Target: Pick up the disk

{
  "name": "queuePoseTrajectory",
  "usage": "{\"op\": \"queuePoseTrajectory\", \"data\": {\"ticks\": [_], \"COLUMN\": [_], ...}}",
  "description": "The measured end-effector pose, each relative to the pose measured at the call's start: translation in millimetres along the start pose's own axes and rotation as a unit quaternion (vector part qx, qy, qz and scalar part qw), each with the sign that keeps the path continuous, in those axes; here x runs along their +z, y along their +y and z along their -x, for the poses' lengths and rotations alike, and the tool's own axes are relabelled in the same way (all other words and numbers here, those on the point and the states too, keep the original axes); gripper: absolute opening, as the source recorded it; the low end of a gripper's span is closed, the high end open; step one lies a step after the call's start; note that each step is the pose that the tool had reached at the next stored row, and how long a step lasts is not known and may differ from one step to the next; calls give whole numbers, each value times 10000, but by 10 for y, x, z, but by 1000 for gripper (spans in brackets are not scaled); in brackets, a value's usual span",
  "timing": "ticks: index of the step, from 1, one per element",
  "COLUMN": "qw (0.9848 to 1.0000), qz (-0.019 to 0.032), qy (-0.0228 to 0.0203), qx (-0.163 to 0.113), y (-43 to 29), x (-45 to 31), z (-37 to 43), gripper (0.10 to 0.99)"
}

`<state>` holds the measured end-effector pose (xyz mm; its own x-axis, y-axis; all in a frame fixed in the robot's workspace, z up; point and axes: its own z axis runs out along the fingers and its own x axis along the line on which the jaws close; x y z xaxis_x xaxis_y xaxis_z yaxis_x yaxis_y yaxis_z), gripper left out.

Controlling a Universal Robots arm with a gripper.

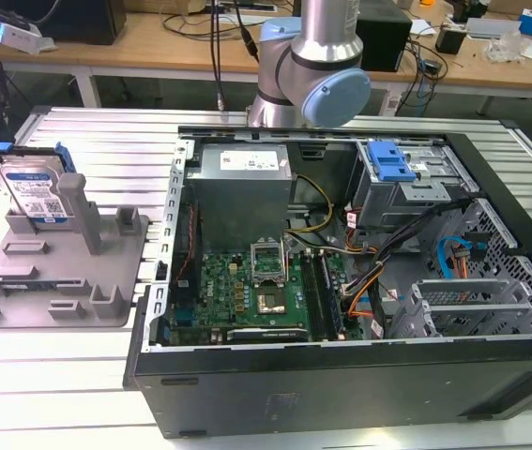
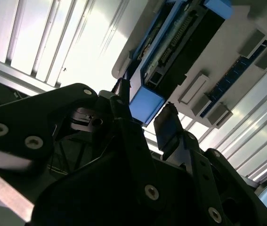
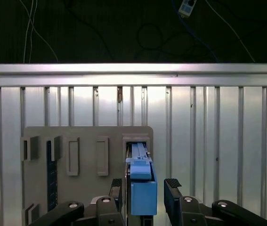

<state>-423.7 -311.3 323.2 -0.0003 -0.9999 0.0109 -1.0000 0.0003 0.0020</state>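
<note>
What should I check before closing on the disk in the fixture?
1. Disk upright in the grey fixture: ok.
2. End effector open: ok.
3. Fingers on either side of the disk in both wrist views: ok.
4. Even gap on both sides of the disk: cannot tell.
5. Fingers clear of the fixture: cannot tell.

Tool straddled upright silver hard drive with blue side rails, narrow gaps either side. Tall grey plastic fixture post stood just beside it; black open computer case well apart.
</note>
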Motion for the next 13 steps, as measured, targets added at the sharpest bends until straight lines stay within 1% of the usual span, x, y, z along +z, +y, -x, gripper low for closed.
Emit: {"op": "queuePoseTrajectory", "data": {"ticks": [8,13], "qw": [10000,10000], "qz": [-1,-3], "qy": [-1,-1], "qx": [0,0], "y": [-5,-12], "x": [16,57], "z": [-1,-19], "gripper": [482,482]}}
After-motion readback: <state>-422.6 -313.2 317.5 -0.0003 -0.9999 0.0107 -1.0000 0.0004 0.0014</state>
